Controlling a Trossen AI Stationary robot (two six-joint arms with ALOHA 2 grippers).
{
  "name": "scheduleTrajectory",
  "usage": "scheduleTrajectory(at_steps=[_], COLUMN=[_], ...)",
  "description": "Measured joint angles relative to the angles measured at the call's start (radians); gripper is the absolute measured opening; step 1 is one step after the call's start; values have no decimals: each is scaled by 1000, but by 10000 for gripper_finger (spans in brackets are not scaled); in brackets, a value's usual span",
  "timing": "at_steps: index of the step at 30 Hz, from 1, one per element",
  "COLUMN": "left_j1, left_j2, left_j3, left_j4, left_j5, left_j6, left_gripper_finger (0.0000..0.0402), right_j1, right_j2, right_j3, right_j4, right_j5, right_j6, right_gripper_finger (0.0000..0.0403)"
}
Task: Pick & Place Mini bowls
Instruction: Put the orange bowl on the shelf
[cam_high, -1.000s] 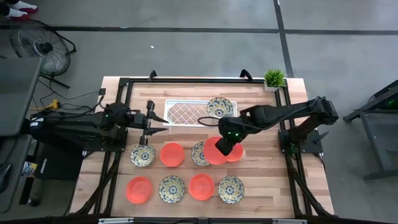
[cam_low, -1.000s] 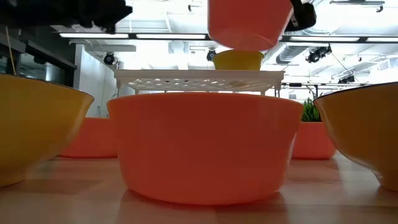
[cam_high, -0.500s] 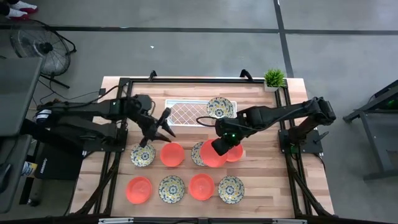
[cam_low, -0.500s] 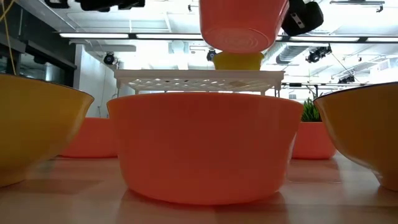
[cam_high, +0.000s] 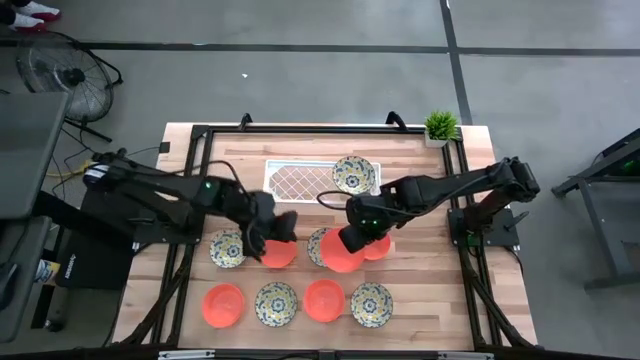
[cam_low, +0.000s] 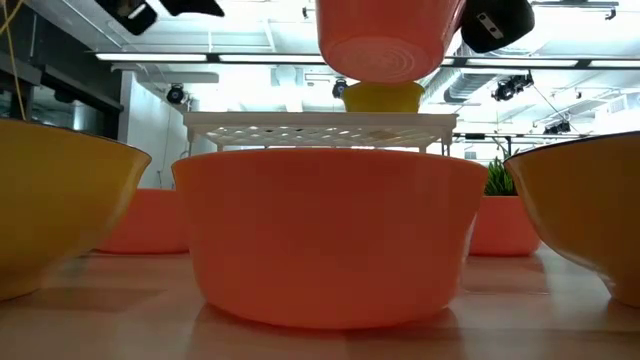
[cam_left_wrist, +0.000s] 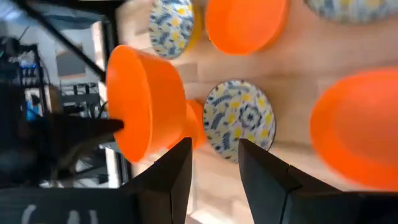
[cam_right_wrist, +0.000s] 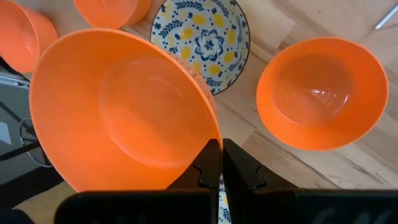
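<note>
Right gripper (cam_high: 352, 240), fingers pressed together on the rim of a plain orange bowl (cam_high: 343, 255), holds that held orange bowl clear of the table over the middle row; in the right wrist view the two dark fingers (cam_right_wrist: 211, 163) pinch the rim with the bowl's hollow (cam_right_wrist: 124, 118) facing the camera. In the low view the lifted bowl (cam_low: 388, 40) hangs above the others. Left gripper (cam_high: 272, 228), fingers apart and holding nothing, hovers over the orange bowl in the middle row (cam_high: 277, 250); its two fingers (cam_left_wrist: 177, 177) show a clear gap in the left wrist view.

Bowls on the table, seen from above: a floral bowl (cam_high: 228, 248) at the left of the middle row, another floral bowl (cam_high: 322, 246) partly hidden beneath the held one, and an orange bowl (cam_high: 378, 246) just beside it on the right. The front row holds, left to right, an orange bowl (cam_high: 223, 305), a floral bowl (cam_high: 276, 304), an orange bowl (cam_high: 324, 300) and a floral bowl (cam_high: 371, 304). One floral bowl (cam_high: 353, 173) sits at the right end of the white lattice tray (cam_high: 298, 181). A small potted plant (cam_high: 440, 127) stands at the far right corner of the wooden table (cam_high: 420, 290).
</note>
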Motion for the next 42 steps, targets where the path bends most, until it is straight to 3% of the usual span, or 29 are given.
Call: scheduleTrajectory(at_steps=[5, 12, 24, 36, 42], left_j1=[-61, -73, -70, -70, -70], left_j2=[93, 177, 282, 284, 284], left_j3=[74, 162, 227, 228, 228], left_j4=[7, 5, -20, -50, -38], left_j5=[-150, -236, -297, -299, -310], left_j6=[119, 195, 242, 252, 337], left_gripper_finger=[126, 126, 126, 126, 126], right_j1=[-15, -33, -62, -101, -129], right_j2=[0, 0, 21, 21, 21], right_j3=[0, 0, 0, 0, 0], right_j4=[1, 0, -54, -89, -93], right_j5=[-32, -46, -42, -99, -119], right_j6=[-3, -19, -72, -214, -294], right_gripper_finger=[0, 0, 0, 0, 0])
